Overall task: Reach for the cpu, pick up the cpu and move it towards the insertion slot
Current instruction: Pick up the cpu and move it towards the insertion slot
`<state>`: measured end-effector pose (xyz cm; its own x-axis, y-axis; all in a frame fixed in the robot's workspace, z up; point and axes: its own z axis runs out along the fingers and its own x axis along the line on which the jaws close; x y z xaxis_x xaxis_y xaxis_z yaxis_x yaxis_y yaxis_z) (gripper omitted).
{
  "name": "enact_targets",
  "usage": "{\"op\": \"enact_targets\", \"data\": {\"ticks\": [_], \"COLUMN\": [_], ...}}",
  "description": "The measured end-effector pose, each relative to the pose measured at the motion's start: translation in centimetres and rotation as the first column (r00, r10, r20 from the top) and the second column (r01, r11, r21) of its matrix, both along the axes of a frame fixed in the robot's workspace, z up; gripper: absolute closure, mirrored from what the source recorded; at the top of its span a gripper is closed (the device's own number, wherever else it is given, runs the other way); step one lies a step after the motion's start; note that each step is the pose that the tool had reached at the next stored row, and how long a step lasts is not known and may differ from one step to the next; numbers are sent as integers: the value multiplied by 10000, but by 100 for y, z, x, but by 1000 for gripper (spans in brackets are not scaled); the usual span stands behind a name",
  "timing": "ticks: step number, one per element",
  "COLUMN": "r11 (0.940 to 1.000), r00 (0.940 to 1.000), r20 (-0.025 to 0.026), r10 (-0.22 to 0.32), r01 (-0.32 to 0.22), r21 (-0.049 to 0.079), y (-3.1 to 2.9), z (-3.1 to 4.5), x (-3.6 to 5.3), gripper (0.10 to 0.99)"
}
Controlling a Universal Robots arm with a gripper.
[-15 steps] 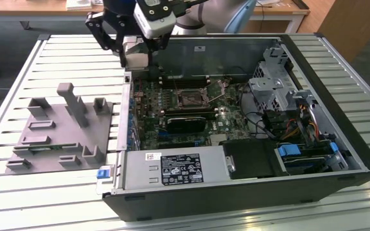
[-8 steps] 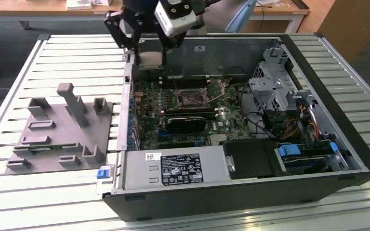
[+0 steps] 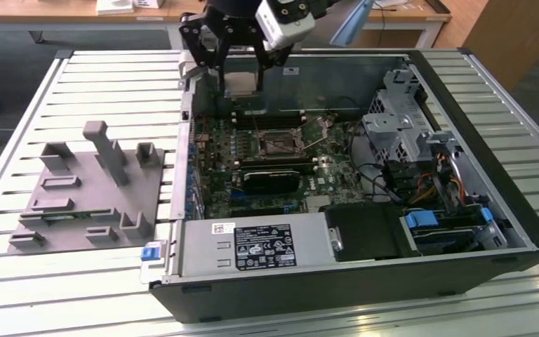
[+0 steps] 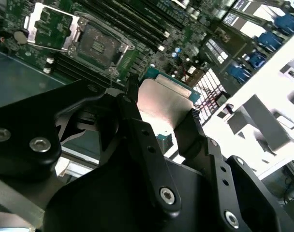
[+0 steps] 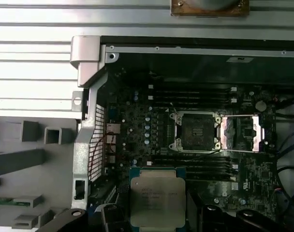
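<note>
The gripper [image 4: 169, 123] has its jaws clenched on the cpu [image 5: 157, 195], held in the air above the open computer case [image 3: 494, 210], short of the insertion slot [image 5: 194, 131]. Risk — the thin-edged grip slips, or the chip tilts and misaligns.

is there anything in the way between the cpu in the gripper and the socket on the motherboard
Nothing visible does. The gripper holds the cpu above the motherboard, and the insertion slot lies open, its frame flipped aside, with only low memory slots between them.
</note>
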<state>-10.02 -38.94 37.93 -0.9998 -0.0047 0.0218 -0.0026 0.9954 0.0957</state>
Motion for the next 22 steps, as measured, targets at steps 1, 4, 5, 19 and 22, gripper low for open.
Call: {"op": "enact_targets", "data": {"ticks": [1,4,5,19,22], "r11": [10000,10000,10000,10000,10000], "r00": [10000,10000,10000,10000,10000], "r20": [0,0,-1,0,0], "r10": [-1,0,0,-1,-1], "r01": [1,0,0,1,1], "r21": [1,1,0,1,1], "y": [13,58,81,253,260], "z": [-1,-1,-1,-22,-28], "x": [36,116,137,504,637], "gripper": [541,541,541,541,541]}}
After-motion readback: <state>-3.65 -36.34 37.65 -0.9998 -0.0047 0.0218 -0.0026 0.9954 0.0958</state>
